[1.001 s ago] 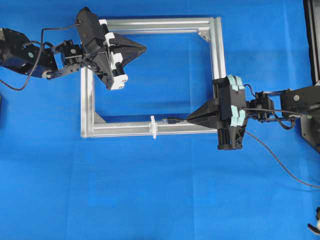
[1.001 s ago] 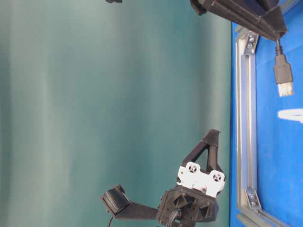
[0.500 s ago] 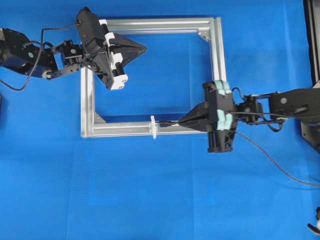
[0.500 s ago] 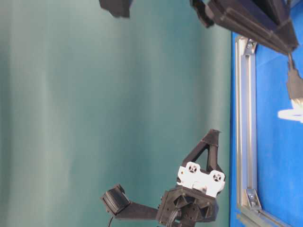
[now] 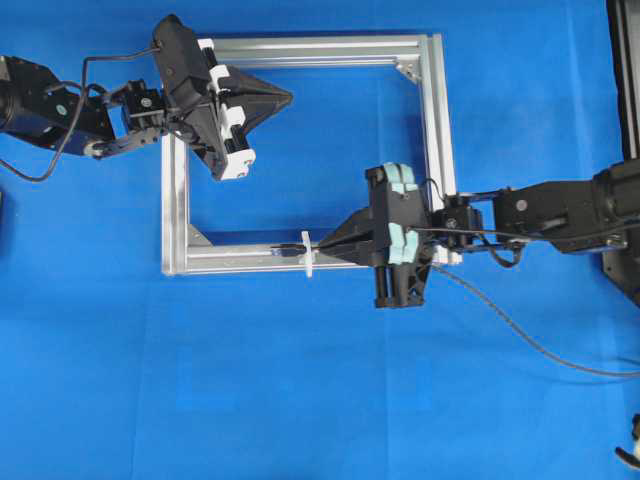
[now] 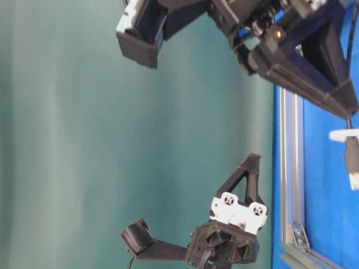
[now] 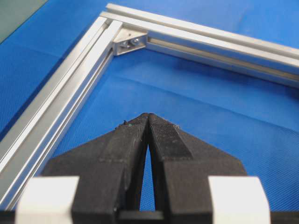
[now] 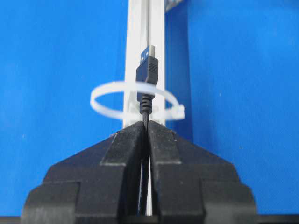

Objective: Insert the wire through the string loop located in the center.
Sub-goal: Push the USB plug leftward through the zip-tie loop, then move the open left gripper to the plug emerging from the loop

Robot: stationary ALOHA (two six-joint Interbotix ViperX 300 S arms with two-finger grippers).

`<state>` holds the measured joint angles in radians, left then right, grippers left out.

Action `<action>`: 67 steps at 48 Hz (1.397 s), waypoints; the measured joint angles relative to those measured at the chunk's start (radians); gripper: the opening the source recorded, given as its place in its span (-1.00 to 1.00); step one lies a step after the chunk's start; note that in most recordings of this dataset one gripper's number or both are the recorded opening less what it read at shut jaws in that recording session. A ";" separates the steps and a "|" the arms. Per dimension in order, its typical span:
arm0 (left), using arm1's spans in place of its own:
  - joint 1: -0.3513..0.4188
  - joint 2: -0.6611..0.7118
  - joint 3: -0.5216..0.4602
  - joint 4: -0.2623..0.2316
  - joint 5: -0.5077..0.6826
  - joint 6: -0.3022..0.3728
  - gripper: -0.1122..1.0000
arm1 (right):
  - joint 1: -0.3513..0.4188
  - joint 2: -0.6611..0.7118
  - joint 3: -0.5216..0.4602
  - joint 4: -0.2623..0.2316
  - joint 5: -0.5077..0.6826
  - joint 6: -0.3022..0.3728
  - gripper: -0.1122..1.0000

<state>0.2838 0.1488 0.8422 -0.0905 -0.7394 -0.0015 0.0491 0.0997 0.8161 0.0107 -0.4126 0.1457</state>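
The string loop (image 5: 308, 254) is a small white upright ring on the near rail of the silver frame (image 5: 300, 48). My right gripper (image 5: 322, 249) is shut on the wire just behind its dark plug (image 5: 288, 252), and its tips nearly touch the loop. The plug sticks out on the loop's left side. In the right wrist view the plug (image 8: 147, 74) sits just beyond the loop (image 8: 177, 111), ahead of my gripper (image 8: 145, 123). The rest of the wire (image 5: 520, 335) trails to the right. My left gripper (image 5: 288, 97) is shut and empty, over the frame's far left corner (image 7: 148, 115).
The frame rails (image 7: 60, 93) enclose a blue mat area. A black stand (image 5: 625, 80) runs along the right edge. A small dark and white object (image 5: 630, 440) lies at the bottom right corner.
My right gripper has moved left along the near rail with the wire, and the plug has passed from right of the loop to its left side. The left arm has not moved.
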 measured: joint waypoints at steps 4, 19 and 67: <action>-0.002 0.000 0.002 0.002 0.000 0.000 -0.80 | 0.000 0.012 -0.015 0.000 -0.002 0.000 -0.83; 0.000 0.000 0.003 0.002 0.000 0.000 -0.80 | 0.000 0.026 -0.035 0.000 -0.003 0.000 -0.83; -0.305 -0.071 0.066 0.002 0.000 -0.015 -0.80 | 0.002 0.028 -0.037 -0.002 -0.003 -0.006 -0.83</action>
<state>-0.0215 0.0782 0.9081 -0.0890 -0.7394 -0.0169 0.0506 0.1273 0.7793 0.0092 -0.4157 0.1396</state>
